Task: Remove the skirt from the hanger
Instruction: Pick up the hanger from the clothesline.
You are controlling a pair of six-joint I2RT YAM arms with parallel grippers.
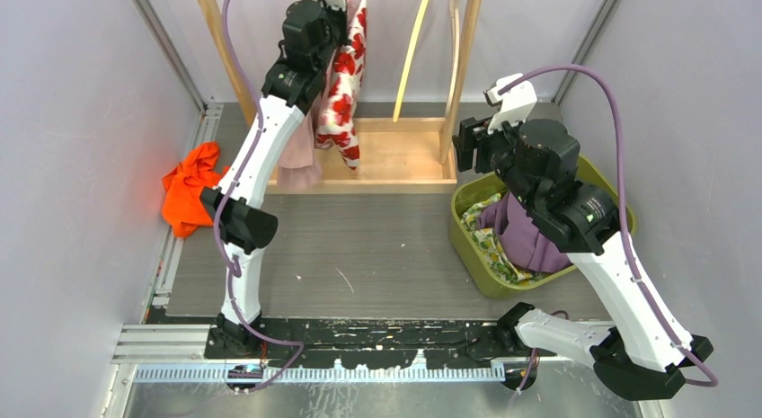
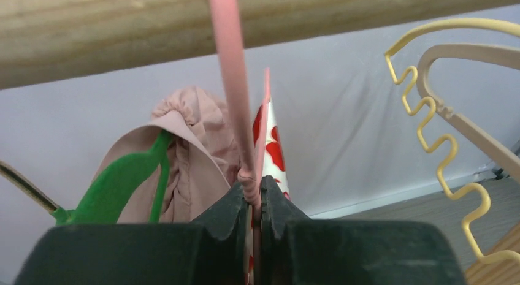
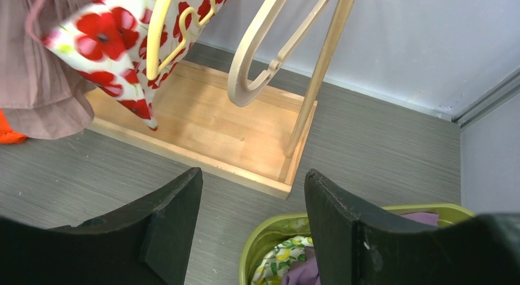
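The skirt (image 1: 346,85), white with red flowers, hangs on a pink hanger (image 2: 230,70) from the wooden rail (image 2: 122,34) of the rack. It also shows in the left wrist view (image 2: 273,144) and the right wrist view (image 3: 110,37). My left gripper (image 1: 328,0) is up at the rail, and its jaws (image 2: 256,187) are shut on the pink hanger's neck just under the hook. My right gripper (image 1: 472,139) is open and empty (image 3: 251,187), held over the table between the rack's base and the green basket.
A dusty pink garment (image 1: 296,157) on a green hanger (image 2: 116,181) hangs left of the skirt. A yellow hanger (image 2: 429,125) and a beige hanger (image 2: 466,122) hang to the right. The green basket (image 1: 467,238) holds clothes. An orange cloth (image 1: 189,189) lies at the left. The rack has a wooden base (image 1: 395,157).
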